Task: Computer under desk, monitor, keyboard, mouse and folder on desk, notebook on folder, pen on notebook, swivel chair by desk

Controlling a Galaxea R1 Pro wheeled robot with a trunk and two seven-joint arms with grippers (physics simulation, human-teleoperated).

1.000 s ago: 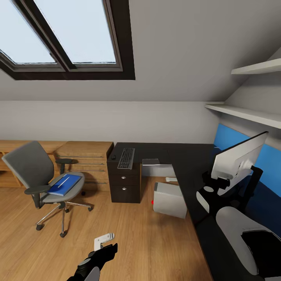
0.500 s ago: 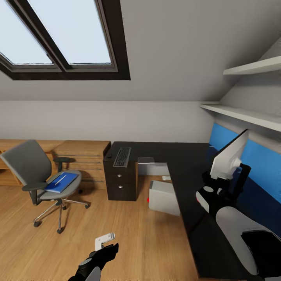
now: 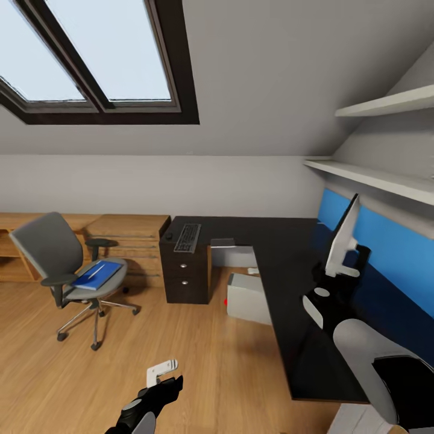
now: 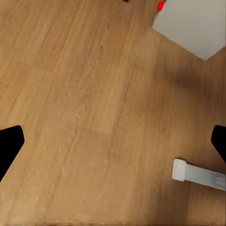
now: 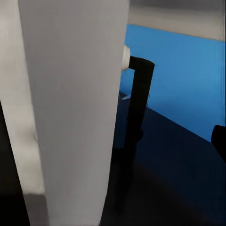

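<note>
The swivel chair (image 3: 57, 259) stands on the wood floor at the left, with the blue folder (image 3: 96, 275) and a thin white pen (image 3: 98, 270) on its seat. On the black drawer cabinet (image 3: 185, 277) lie the keyboard (image 3: 187, 237) and the mouse (image 3: 169, 236). A flat grey notebook (image 3: 223, 242) rests at the desk (image 3: 289, 301) edge. Under the desk sits the computer (image 3: 247, 298) (image 4: 193, 23). The monitor (image 3: 343, 238) (image 5: 70, 108) stands edge-on on the desk. Close behind it my right gripper (image 3: 328, 283) appears open. My left gripper (image 3: 166, 383) (image 4: 113, 141) hangs open over the floor.
A blue panel (image 3: 386, 241) backs the desk, with two white shelves (image 3: 380, 178) above it. Low wooden drawers (image 3: 126, 235) line the far wall behind the chair. A white foot of the desk stands on the floor.
The whole view has swung, so the camera moved. The monitor, seen broadly from behind before, now shows edge-on. Both arms keep their places in the picture.
</note>
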